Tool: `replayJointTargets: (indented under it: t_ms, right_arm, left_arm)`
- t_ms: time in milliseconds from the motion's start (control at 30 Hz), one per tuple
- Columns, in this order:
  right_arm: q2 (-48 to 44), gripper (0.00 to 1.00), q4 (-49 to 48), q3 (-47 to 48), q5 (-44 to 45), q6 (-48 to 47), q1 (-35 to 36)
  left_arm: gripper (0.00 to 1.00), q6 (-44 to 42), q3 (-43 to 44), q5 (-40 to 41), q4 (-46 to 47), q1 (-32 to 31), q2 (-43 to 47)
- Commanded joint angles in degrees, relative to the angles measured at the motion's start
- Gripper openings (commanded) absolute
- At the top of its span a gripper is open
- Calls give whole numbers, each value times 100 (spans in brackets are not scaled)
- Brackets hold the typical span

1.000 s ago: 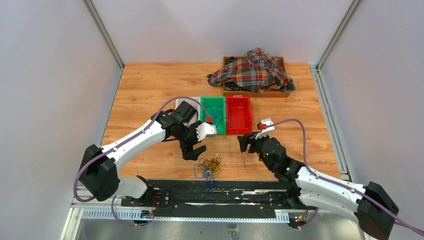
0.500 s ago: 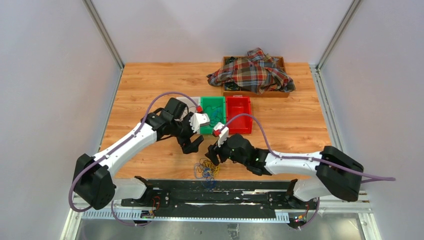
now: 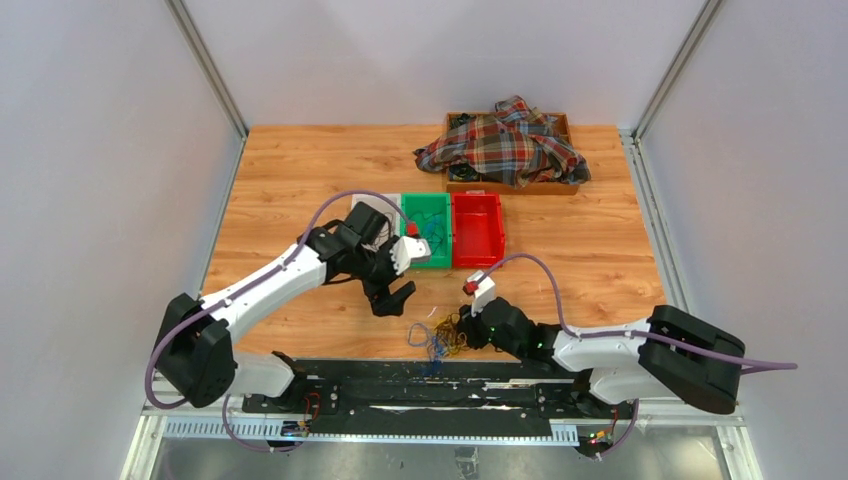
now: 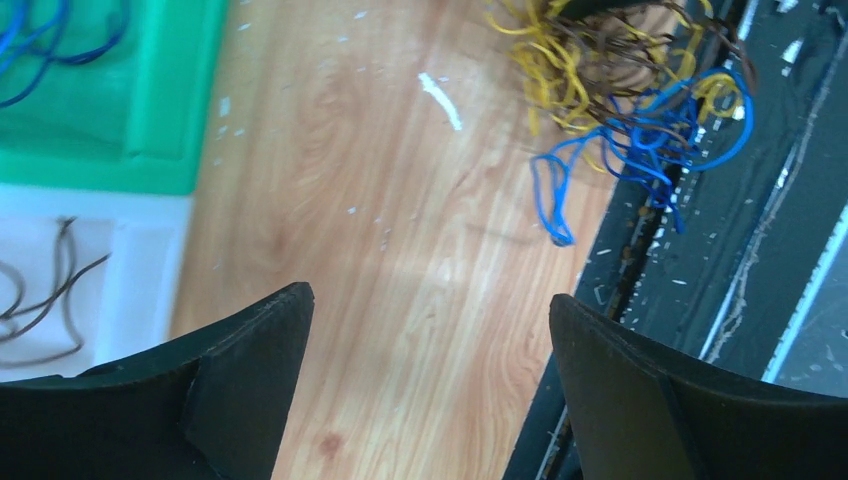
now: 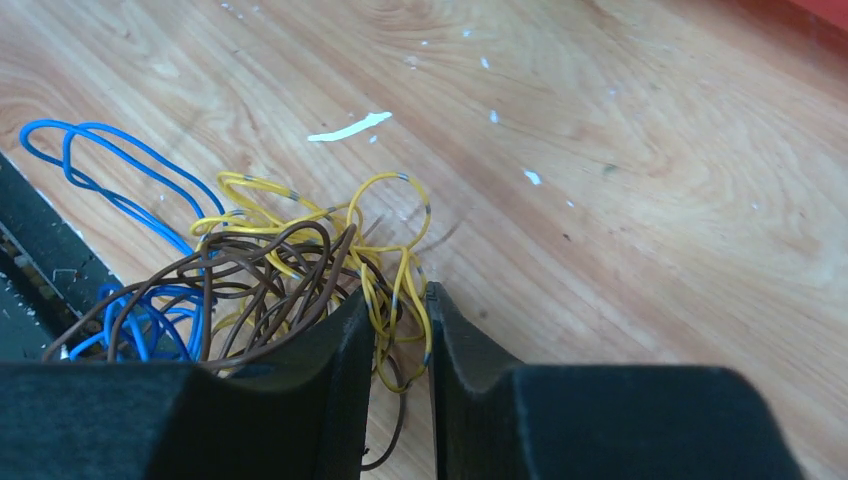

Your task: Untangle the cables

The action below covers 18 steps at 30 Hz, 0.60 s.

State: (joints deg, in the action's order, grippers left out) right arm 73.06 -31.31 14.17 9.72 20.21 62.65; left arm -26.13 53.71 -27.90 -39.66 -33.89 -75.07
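Note:
The cables (image 3: 437,337) lie as one tangled bunch of yellow, brown and blue wires at the table's near edge, partly over the black rail. The right wrist view shows the bunch (image 5: 280,270) close up, with yellow loops pinched between the narrow jaws of my right gripper (image 5: 398,295). From above, that gripper (image 3: 462,328) sits low at the bunch's right side. My left gripper (image 3: 395,297) hovers open above bare wood to the upper left of the bunch. In its own view the left gripper (image 4: 428,300) holds nothing and the cables (image 4: 620,90) lie ahead.
A green bin (image 3: 425,215) with a blue wire in it, a red bin (image 3: 477,230) and a white bin (image 4: 130,290) holding a brown wire stand mid-table. A wooden box with a plaid cloth (image 3: 510,145) is at the back. A black rail (image 3: 430,385) borders the near edge.
My right arm swung left and down to the bunch and its jaws closed on yellow loops; the bunch shifted slightly right. The left gripper drifted a little above the bunch, still open.

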Motion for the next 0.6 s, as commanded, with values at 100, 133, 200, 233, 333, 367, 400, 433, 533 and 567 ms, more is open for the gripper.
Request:
replayJointTargets:
  t_ms: [100, 133, 200, 233, 333, 367, 400, 433, 533, 567]
  right_arm:
    - [-345, 23, 135, -325, 815, 530, 45]
    - [-359, 23, 134, -350, 843, 573, 43]
    - [-386, 22, 121, -400, 902, 654, 45]
    - [-388, 22, 117, -411, 917, 694, 45]
    - [-386, 22, 98, -437, 982, 773, 45]
    - [-386, 22, 71, -441, 981, 778, 40]
    - [-386, 21, 67, -440, 994, 768, 45]
    - [-386, 22, 60, -442, 999, 767, 45]
    - [-392, 21, 34, -444, 1053, 749, 45]
    - [-405, 21, 30, -450, 1072, 747, 41]
  left_arm:
    - [91, 141, 34, -185, 74, -806, -436]
    - [91, 184, 34, -206, 133, -858, -480]
    - [90, 241, 15, -235, 295, -925, -627]
    - [90, 258, 8, -238, 370, -945, -696]
    - [89, 353, 35, -264, 623, -1037, -924]
    - [88, 396, 69, -238, 700, -1073, -1003]
    - [87, 476, 89, -201, 819, -1102, -1074]
    - [86, 533, 113, -191, 928, -1110, -1133]
    - [84, 673, 152, -117, 1233, -1120, -1328]
    - [82, 711, 156, -111, 1290, -1120, -1384]
